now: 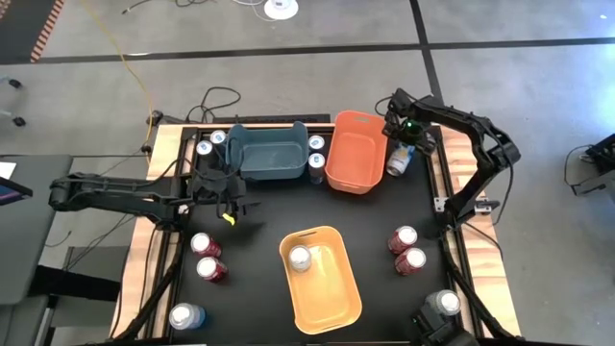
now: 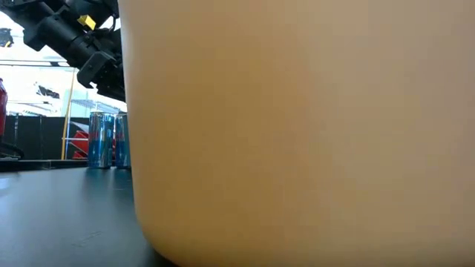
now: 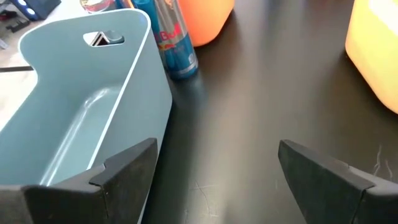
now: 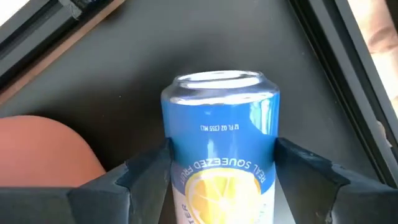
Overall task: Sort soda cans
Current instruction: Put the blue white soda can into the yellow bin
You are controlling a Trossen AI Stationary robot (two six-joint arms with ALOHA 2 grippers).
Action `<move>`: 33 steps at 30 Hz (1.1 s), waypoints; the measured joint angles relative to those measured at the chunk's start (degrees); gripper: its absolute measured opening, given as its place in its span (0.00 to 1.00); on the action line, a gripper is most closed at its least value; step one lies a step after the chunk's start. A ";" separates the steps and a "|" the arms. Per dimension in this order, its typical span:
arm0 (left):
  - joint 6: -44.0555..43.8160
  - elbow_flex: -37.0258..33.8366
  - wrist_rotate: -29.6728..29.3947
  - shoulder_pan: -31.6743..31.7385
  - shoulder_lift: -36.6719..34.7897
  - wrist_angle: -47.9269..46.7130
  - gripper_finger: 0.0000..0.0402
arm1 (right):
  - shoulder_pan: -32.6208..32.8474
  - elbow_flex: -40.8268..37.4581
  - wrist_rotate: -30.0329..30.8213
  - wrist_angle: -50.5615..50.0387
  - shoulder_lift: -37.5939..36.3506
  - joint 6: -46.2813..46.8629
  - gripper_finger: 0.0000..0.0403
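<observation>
My right gripper (image 4: 217, 171) has a blue can (image 4: 219, 155) between its two fingers (image 4: 146, 171). The fingers press on both sides of the can, so I am holding it. From above, my right gripper (image 1: 402, 144) is at the far right of the table (image 1: 423, 207), just beside the orange bin (image 1: 356, 152).

My left gripper (image 3: 214, 171) has its fingers (image 3: 124, 168) wide apart, with nothing between them but the black table top (image 3: 249, 106). It hangs just in front of the teal bin (image 3: 81, 106). From above, my left gripper (image 1: 229, 197) is at the left of the table, near the teal bin (image 1: 269, 154).

Close to the front, one silver can (image 1: 301, 257) stands inside the yellow-orange bin (image 1: 322, 279). Two red cans (image 1: 207, 258) stand to its left, and two more red cans (image 1: 406, 250) stand to its right. A pale can (image 1: 185, 316) is at the front left corner, and another pale can (image 1: 446, 304) is at the front right corner.

Farther back, two cans (image 1: 315, 154) stand in the gap between the teal bin and the orange bin. Two more cans (image 1: 209, 144) stand to the left of the teal bin. In the left wrist view, a silver and blue can (image 3: 174, 37) stands just past the teal bin. In the low view, the yellow-orange bin (image 2: 297, 133) fills most of the picture, and two blue cans (image 2: 107, 139) stand far back to its left.
</observation>
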 joint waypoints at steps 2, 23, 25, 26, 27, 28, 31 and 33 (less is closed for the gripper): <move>0.01 -0.01 -0.02 0.00 0.00 0.07 0.83 | 0.67 -0.56 0.90 0.94 -0.04 0.37 0.71; 0.26 0.01 -0.20 0.02 0.00 -0.52 0.83 | 4.10 -1.32 -3.70 -1.26 -3.01 -2.93 0.71; 0.26 0.03 -0.21 0.02 0.00 -1.00 0.83 | 4.08 -1.43 -3.73 -2.10 -4.06 -3.34 0.71; 0.28 0.03 -0.22 0.02 0.00 -1.10 0.83 | 4.06 -1.47 -3.69 -2.69 -4.50 -3.56 0.71; 0.28 0.03 -0.23 0.02 0.00 -1.11 0.83 | 4.18 -1.51 -3.12 -3.34 -5.03 -3.51 0.71; 0.28 0.03 -0.24 0.02 0.00 -1.12 0.83 | 4.57 -1.59 -1.90 -4.18 -5.51 -3.03 0.71; 0.37 0.03 -0.40 0.02 0.00 -1.18 0.83 | 6.26 -1.63 2.12 -8.13 -6.11 -1.16 0.71; 0.37 0.03 -0.52 0.02 0.00 -1.18 0.83 | 6.55 -1.59 2.33 -9.35 -5.79 -1.23 0.71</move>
